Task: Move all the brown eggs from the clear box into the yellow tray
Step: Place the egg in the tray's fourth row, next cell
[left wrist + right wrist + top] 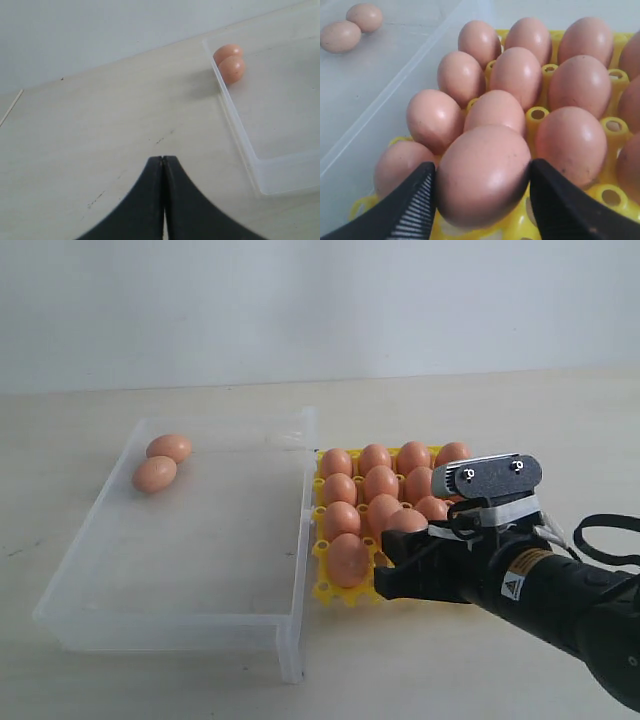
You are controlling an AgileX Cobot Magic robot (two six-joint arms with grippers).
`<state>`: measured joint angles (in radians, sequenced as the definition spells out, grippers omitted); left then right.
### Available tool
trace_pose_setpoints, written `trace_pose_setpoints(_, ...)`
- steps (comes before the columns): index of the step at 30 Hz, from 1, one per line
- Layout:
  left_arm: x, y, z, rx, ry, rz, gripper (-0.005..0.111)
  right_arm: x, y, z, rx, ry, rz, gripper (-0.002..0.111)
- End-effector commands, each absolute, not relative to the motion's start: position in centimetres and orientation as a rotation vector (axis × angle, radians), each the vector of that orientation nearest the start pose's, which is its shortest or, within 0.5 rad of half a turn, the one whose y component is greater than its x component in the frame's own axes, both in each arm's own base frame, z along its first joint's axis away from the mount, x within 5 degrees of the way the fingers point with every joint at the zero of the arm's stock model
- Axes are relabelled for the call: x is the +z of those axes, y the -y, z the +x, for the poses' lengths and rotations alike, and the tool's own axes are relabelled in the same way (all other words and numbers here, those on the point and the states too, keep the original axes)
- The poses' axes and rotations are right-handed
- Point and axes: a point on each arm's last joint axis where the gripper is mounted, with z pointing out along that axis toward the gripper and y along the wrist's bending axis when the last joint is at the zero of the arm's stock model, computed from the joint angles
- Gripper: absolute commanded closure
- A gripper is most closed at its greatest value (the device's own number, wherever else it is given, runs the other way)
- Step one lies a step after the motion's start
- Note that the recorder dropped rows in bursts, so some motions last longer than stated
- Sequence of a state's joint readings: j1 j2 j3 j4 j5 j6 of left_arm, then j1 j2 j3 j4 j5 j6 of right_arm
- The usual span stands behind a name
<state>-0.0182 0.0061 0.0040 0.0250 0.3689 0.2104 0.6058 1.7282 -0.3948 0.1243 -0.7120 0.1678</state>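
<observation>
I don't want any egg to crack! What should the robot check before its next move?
1. Grip of the right gripper on the held egg: a finger touches each side. Ok.
2. Is the held egg over the yellow tray? Ok.
3. Is the cup beneath it free? Cannot tell, the egg hides it.
4. Are the fingers clear of the neighbouring eggs? Cannot tell.
5. Is the clear box emptied? Not ok, two eggs lie in it.
6. Is the left gripper out of the way? Shut, over the table. Ok.
</observation>
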Motion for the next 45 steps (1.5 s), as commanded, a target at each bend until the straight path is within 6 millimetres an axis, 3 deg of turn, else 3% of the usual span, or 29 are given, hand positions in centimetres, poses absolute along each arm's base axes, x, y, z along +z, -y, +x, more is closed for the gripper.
trace_pose_setpoints(1, 18.0, 0.0, 5.3, 0.154, -1.836, 0.223, 0.107, 11.1, -14.3, 22.3, 0.442, -2.081, -0.288, 0.108)
trace_pose_setpoints(11, 18.0, 0.0, 5.3, 0.154, -1.836, 0.223, 0.107, 11.0, -15.0, 22.1, 0.547, -2.099, -0.287, 0.106)
trace_pose_setpoints(21, 18.0, 0.0, 5.3, 0.154, -1.836, 0.223, 0.107, 10.9, -15.0, 22.0, 0.542, -2.121, -0.278, 0.083)
trace_pose_setpoints(31, 18.0, 0.0, 5.3, 0.154, -1.836, 0.223, 0.107, 10.5, -14.8, 21.9, 0.525, -2.167, -0.277, 0.052)
trace_pose_setpoints(40, 18.0, 0.0, 5.3, 0.154, -1.836, 0.223, 0.107, 10.5, -14.8, 21.9, 0.523, -2.171, -0.278, 0.05)
trace_pose_setpoints(45, 18.0, 0.0, 5.3, 0.154, -1.836, 0.223, 0.107, 12.0, -14.8, 21.8, 0.54, -2.13, -0.274, 0.05)
